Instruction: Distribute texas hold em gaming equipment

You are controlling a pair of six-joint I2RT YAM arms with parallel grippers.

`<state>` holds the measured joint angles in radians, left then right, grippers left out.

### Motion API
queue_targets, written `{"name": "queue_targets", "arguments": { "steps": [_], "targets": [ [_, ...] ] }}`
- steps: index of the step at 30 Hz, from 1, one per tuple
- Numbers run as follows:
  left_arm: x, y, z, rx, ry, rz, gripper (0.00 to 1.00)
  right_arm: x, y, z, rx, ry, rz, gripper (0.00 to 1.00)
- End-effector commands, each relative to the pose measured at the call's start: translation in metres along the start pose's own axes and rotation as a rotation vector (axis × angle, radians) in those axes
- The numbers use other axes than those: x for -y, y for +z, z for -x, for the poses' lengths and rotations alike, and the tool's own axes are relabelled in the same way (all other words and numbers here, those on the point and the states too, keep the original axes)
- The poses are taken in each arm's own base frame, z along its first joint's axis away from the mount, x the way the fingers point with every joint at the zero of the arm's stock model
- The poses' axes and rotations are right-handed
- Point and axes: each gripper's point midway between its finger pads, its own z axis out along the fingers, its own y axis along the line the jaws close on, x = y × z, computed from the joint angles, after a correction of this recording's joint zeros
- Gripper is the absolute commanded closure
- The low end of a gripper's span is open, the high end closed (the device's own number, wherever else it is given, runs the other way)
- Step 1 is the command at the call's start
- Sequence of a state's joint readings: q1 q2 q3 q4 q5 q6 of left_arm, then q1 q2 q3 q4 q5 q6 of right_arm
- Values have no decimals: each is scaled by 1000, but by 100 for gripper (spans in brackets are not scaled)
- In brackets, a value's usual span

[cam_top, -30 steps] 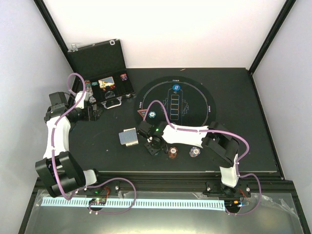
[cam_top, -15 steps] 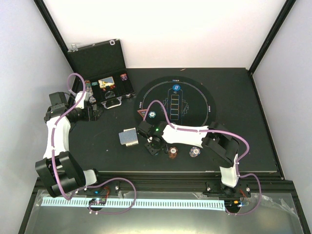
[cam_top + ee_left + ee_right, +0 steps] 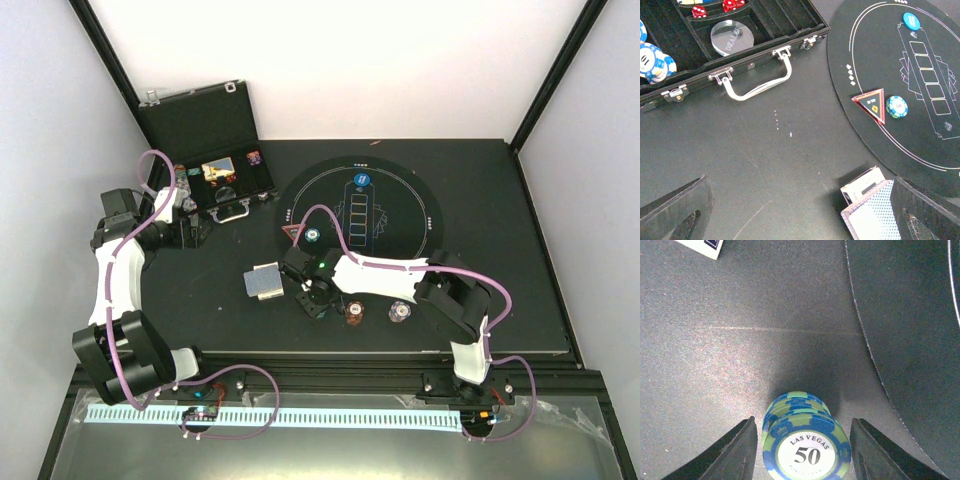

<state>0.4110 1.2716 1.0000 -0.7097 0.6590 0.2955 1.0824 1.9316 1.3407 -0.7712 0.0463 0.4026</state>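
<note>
My right gripper (image 3: 807, 452) is open and low over the table, its jaws on either side of a stack of blue-green "50" chips (image 3: 805, 440), with a gap on each side. In the top view the right gripper (image 3: 315, 297) hides that stack. A brown chip (image 3: 353, 312) and a grey chip (image 3: 400, 312) lie to its right. The deck of patterned-back cards (image 3: 265, 282) lies to its left and also shows in the left wrist view (image 3: 872, 216). A red triangle marker (image 3: 871, 105), a teal chip (image 3: 896, 106) and a blue disc (image 3: 911, 21) lie on the mat. My left gripper (image 3: 190, 232) is open and empty beside the case.
The open black case (image 3: 765, 40) with a silver handle holds a clear dealer button (image 3: 732, 37), blue-white chips (image 3: 652, 60) and red dice. The round black mat (image 3: 400, 215) covers the table's middle. A white card box (image 3: 864, 184) lies under the deck.
</note>
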Motion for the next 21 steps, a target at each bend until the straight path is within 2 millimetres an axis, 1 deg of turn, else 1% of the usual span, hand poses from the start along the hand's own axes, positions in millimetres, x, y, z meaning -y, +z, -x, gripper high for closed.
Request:
{"name": "queue_targets", "arguments": {
  "steps": [1,4,10,13,18,21],
  "targets": [
    [6,-12,16,42,33,-7,1,-3,-11,9,31,-3,-3,47],
    [6,-11,15,39,33,-6,1,-1,-9,8,28,-2,-7,48],
    [6,-12,15,41,36,-4,1,1,2,1,3,-3,-19,48],
    [6,-13,16,41,38,-3,1,1,4,0,-1,-4,-17,49],
    [6,-13,15,40,39,0,1,0,2,2,6,-3,-14,55],
    [6,-12,15,39,38,-1,1,0,2,1,4,-7,-12,57]
  ]
}}
